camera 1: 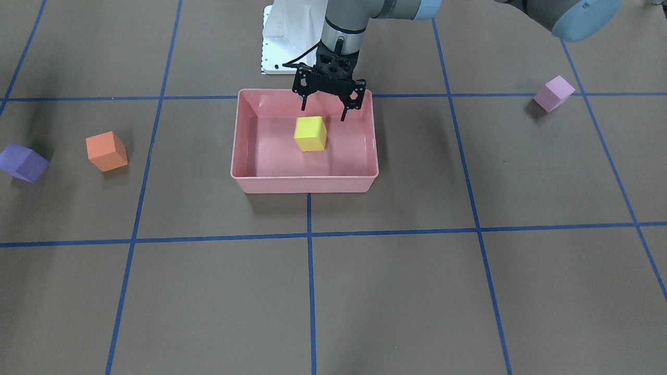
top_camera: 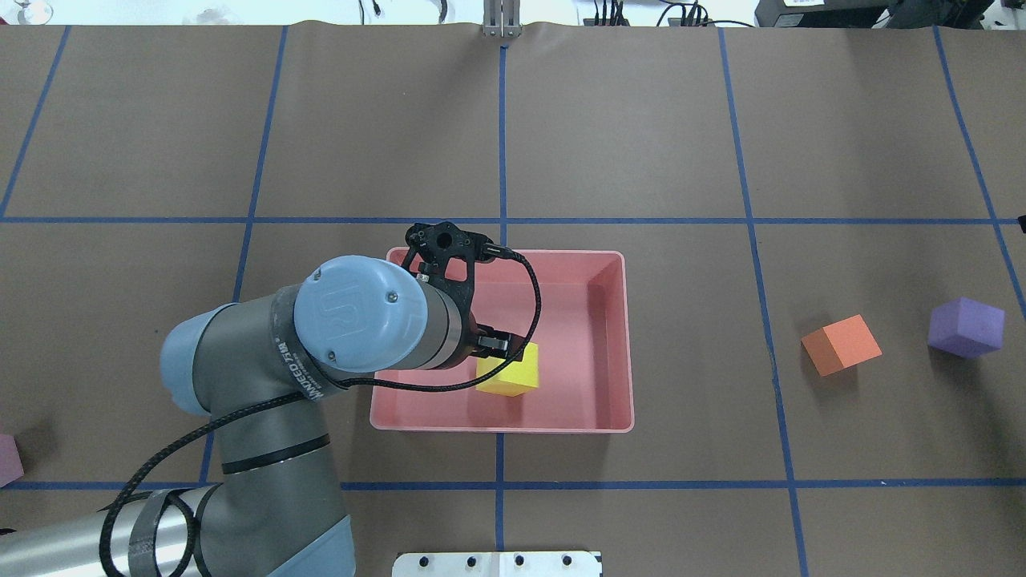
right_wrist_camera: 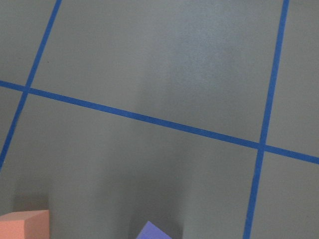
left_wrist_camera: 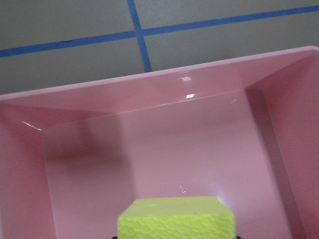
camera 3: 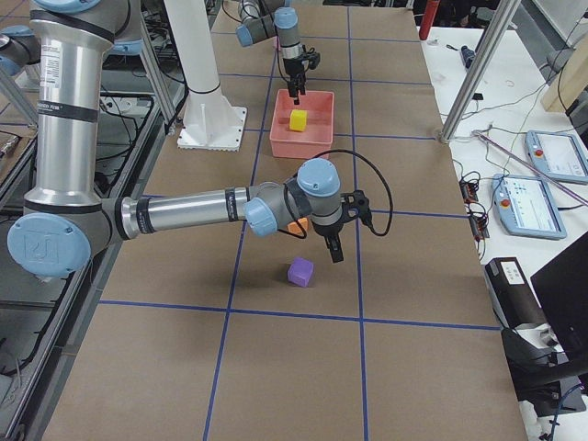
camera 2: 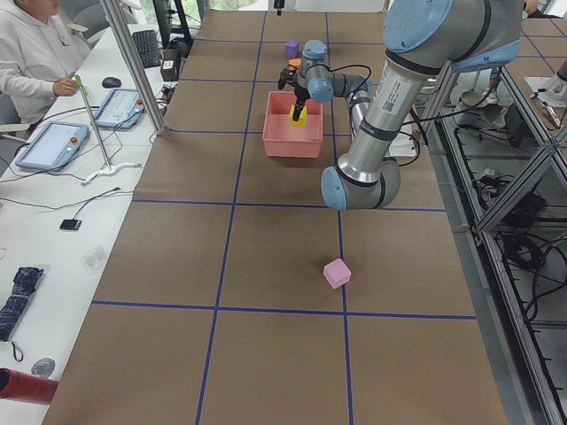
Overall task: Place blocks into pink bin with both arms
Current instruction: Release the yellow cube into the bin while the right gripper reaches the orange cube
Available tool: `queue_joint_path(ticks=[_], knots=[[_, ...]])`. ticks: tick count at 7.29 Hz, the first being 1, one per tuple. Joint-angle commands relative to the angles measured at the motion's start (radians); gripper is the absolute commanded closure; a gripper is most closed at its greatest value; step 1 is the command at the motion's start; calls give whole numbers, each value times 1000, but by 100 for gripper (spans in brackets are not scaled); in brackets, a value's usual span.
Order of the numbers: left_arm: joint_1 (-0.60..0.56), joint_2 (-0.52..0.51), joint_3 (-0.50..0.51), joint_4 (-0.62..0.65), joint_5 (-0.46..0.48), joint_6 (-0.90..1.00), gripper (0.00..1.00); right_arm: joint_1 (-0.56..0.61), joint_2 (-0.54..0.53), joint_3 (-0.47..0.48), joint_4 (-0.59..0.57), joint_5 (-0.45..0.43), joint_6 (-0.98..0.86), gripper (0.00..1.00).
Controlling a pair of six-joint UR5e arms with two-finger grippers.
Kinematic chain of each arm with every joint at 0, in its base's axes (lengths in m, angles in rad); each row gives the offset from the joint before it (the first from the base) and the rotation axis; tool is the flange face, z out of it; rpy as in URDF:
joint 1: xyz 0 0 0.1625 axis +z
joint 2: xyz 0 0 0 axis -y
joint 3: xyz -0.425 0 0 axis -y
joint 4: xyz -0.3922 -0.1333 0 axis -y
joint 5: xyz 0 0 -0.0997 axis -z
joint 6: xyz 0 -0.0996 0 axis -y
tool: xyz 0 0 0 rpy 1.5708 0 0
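Yellow foam cube on floor of salmon-pink plastic bin, left gripper just above, spread and empty; right gripper outside bin near purple foam cube, opening impossible to tell, at risk of nudging it away through off-centre descent.

1. Front-facing camera sits across the desk from the robot, looking steeply down, with the white pedestal base at the top edge.
2. Overhead now, behind the robot's shoulders, facing forward and down; same pink bin and yellow block as the front view, flipped around.
3. Left-end camera, high and distant, sighting along the desk; the left arm looms nearest.
4. Right-end camera, the mirror post; right arm nearest, bin shared beyond.
5. Left wrist camera, very close, staring into the bin.
6. Right wrist camera, low over the desk, orange block and purple block clipping its bottom edge.
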Motion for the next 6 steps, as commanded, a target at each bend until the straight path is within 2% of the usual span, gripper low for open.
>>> queue_joint_path(ticks=[1,3,4,6], knots=[[-53,83,-143,83,-49,173,0,-160,-14,7,203,-33,268,0],[-70,112,-147,81,-48,175,0,-364,-16,73,233,-213,499,0],[-70,112,-147,81,-48,175,0,-483,-16,96,234,-345,589,0],[-70,113,-145,81,-48,175,0,-631,-46,102,292,-496,672,0]])
